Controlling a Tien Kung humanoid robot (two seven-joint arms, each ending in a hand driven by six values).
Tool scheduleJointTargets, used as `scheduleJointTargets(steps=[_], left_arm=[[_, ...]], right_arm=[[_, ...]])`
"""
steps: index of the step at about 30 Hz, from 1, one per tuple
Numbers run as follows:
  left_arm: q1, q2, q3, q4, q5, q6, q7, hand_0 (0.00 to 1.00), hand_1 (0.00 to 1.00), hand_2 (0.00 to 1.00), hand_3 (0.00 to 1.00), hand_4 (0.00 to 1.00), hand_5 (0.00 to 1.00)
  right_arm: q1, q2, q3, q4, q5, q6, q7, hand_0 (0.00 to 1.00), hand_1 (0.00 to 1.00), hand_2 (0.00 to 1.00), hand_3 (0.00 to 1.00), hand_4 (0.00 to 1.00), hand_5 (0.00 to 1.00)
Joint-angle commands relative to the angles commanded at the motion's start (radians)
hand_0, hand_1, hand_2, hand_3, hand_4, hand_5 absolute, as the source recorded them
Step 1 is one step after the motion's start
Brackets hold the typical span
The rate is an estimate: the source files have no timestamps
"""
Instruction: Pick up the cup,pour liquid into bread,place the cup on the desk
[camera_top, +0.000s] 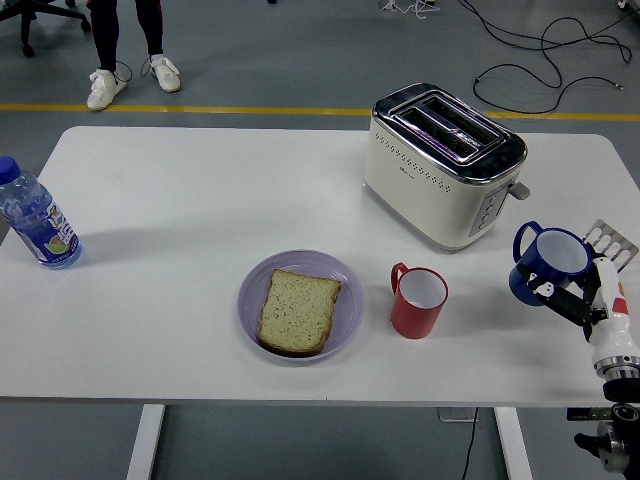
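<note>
Grasping the blue cup (548, 263) upright at the frame's right edge, the right hand (583, 303) is seen over the table (180, 200). Left of it a red mug (417, 301) stands, then the bread (298, 311) on a purple plate (345, 285), with the toaster (440, 165) above.

The person (125, 45) at the far side is cut off above the shins by the top edge. The right hand (580, 300) hides the blue cup's (548, 262) lower right side, and the arm runs off the corner. The bottle (32, 218) touches the left edge.
</note>
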Motion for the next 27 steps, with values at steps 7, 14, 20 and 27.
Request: scheduleJointTargets(steps=[7, 14, 20, 27], left_arm=[[-0.006, -0.001, -0.009, 0.0, 0.009, 0.0, 0.002, 0.66, 0.703, 0.728, 0.637, 0.396, 0.94], [-0.013, -0.001, -0.012, 0.0, 0.007, 0.0, 0.003, 0.66, 0.704, 0.729, 0.638, 0.397, 0.944], [-0.013, -0.002, -0.012, 0.0, 0.005, 0.0, 0.003, 0.66, 0.704, 0.728, 0.639, 0.397, 0.948], [-0.016, -0.002, -0.008, 0.0, 0.001, 0.0, 0.002, 0.661, 0.704, 0.728, 0.639, 0.396, 0.948]], right_arm=[[0.02, 0.029, -0.042, -0.073, -0.019, 0.003, 0.019, 0.482, 0.423, 0.533, 0.547, 0.575, 0.017], [0.044, 0.039, -0.077, -0.122, -0.014, 0.004, 0.03, 0.487, 0.424, 0.534, 0.548, 0.578, 0.024], [0.052, 0.046, -0.091, -0.153, -0.024, 0.005, 0.036, 0.492, 0.43, 0.534, 0.548, 0.583, 0.042], [0.053, 0.05, -0.107, -0.176, -0.023, 0.009, 0.035, 0.516, 0.441, 0.539, 0.551, 0.591, 0.081]])
